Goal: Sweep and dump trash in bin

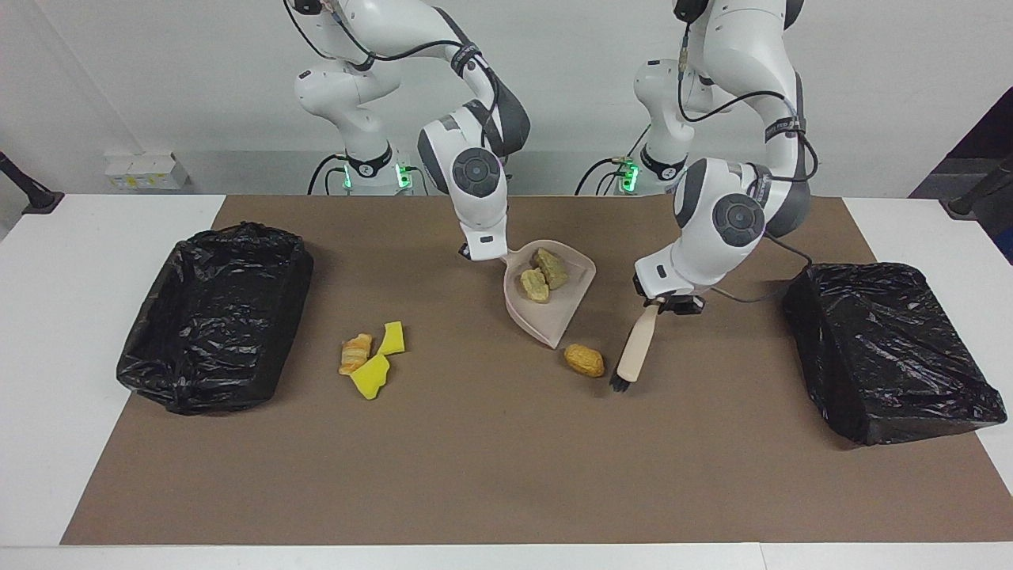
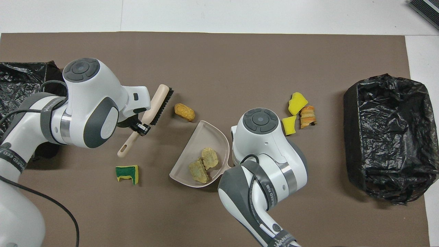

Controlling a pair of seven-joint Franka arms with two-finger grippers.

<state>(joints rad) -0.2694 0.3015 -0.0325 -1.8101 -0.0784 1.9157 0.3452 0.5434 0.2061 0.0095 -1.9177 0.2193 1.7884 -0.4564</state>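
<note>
My right gripper [image 1: 484,252] is shut on the handle of the beige dustpan [image 1: 558,321], which holds two brownish bread pieces [image 1: 542,277]. The pan's open lip points mainly toward the left arm's end. A golden-brown pastry [image 1: 584,360] lies on the mat just off that lip. My left gripper [image 1: 669,303] is shut on the beige hand brush [image 1: 635,348]; its black bristles sit beside the pastry, toward the left arm's end. Two yellow foam chunks [image 1: 369,377] and a croissant piece [image 1: 355,353] lie toward the right arm's end. A green-and-yellow scrub sponge [image 2: 127,174] lies near the robots and is hidden in the facing view.
A black-bagged bin [image 1: 214,317] stands at the right arm's end of the brown mat, beside the foam chunks. A second black-bagged bin [image 1: 886,348] stands at the left arm's end. White table borders the mat [image 1: 506,475].
</note>
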